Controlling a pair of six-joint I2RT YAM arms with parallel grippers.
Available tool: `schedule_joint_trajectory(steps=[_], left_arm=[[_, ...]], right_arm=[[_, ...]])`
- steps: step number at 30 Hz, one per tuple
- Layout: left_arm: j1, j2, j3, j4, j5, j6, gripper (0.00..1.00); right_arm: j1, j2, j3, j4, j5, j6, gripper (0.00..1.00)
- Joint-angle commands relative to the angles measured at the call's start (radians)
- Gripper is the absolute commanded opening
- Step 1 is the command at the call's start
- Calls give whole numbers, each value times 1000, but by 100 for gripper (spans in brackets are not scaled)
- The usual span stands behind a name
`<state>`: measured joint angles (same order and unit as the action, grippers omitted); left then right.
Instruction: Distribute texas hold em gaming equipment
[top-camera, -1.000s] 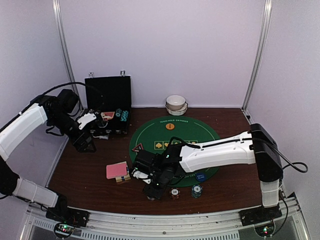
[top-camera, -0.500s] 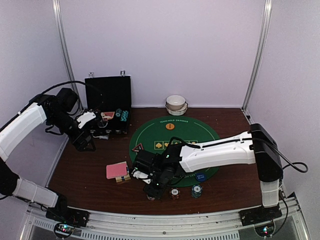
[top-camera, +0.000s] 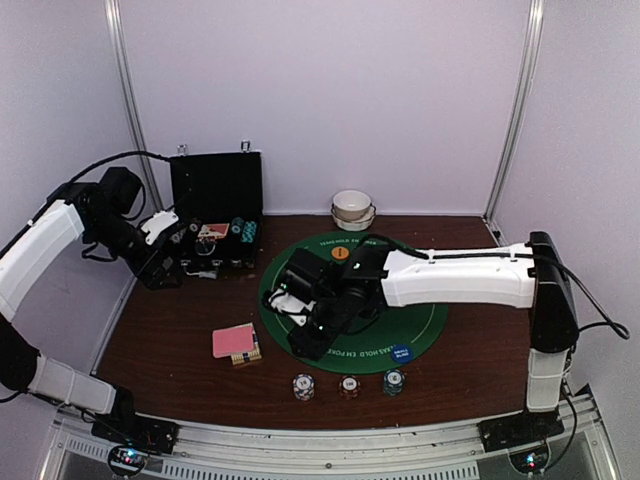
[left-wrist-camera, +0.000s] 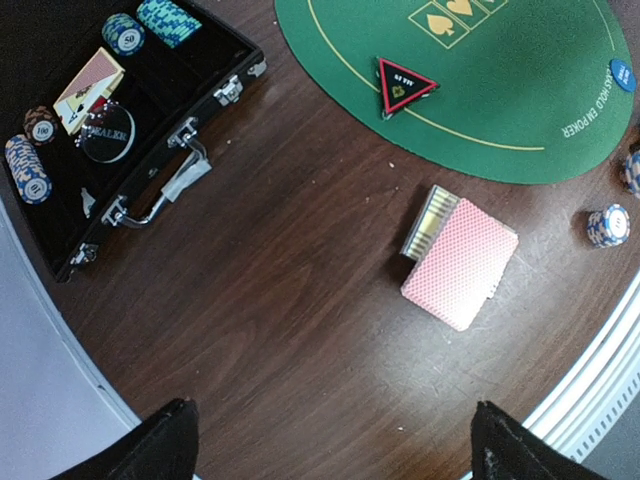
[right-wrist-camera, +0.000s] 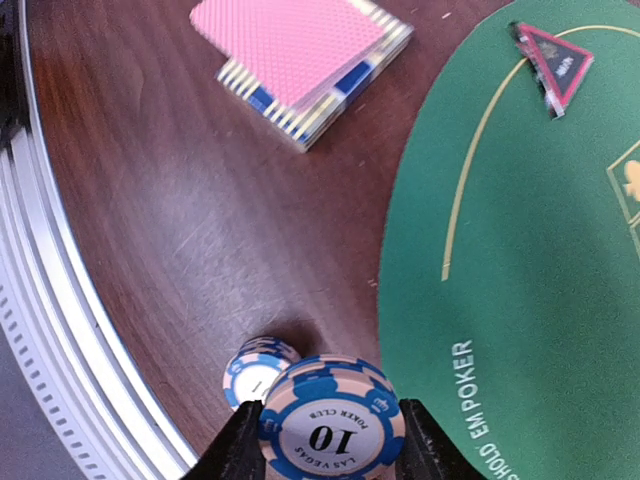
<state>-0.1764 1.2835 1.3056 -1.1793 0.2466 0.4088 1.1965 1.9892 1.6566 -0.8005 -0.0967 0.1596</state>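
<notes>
Grips in the right tool (right-wrist-camera: 328, 450) a short stack of blue-and-pink striped poker chips, the top one marked 10, with the fingers (right-wrist-camera: 240, 450) closed only to the stack's width and pressing on its two edges. Hangs above the dark wooden surface (right-wrist-camera: 150, 200), just beside the rim of the green poker mat (right-wrist-camera: 520, 250). Shows, directly under the held chips, a small chip stack (right-wrist-camera: 256, 368) standing on the wood.

From the top view, counts a row of three chip stacks (top-camera: 349, 386) on the near side of this tool, off the mat. Finds the pink-backed card deck (top-camera: 235, 341) to the side of the tool, toward the left arm, also off the mat. Places the red triangular button (top-camera: 275, 295) on the mat rim, the orange round button (top-camera: 340, 253) on the far part of the mat, and the blue round button (top-camera: 401, 353) on its near part.

Holds nothing in the left tool (left-wrist-camera: 330, 420): fingers spread wide, only bare wood between them. Hovers beside the open black case (left-wrist-camera: 180, 150), lying ahead of it, with more case chips (left-wrist-camera: 165, 15) and a clear dealer disc (left-wrist-camera: 107, 130) inside.

Seems roughly at the middle of the task. Done, apparently: buttons laid out, deck taken out, three stacks begun. Left, probably: setting down the held chips, fetching the chips from the case, dealing the cards. Cannot tell how many stacks are wanted.
</notes>
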Motion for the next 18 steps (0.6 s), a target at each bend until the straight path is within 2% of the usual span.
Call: schedule_joint_trajectory(steps=[1,10,18], left_arm=[[30,-18,35,24,6,-11,98],[57,-19,35,24,5,-11,97],[58,-14,31,19,1,-10,98]], right_arm=[[-94,-66,71,-39,61,-9,0],[-400,45,233,-25,151,30,0],[-541,264,421,-32,174,18,0]])
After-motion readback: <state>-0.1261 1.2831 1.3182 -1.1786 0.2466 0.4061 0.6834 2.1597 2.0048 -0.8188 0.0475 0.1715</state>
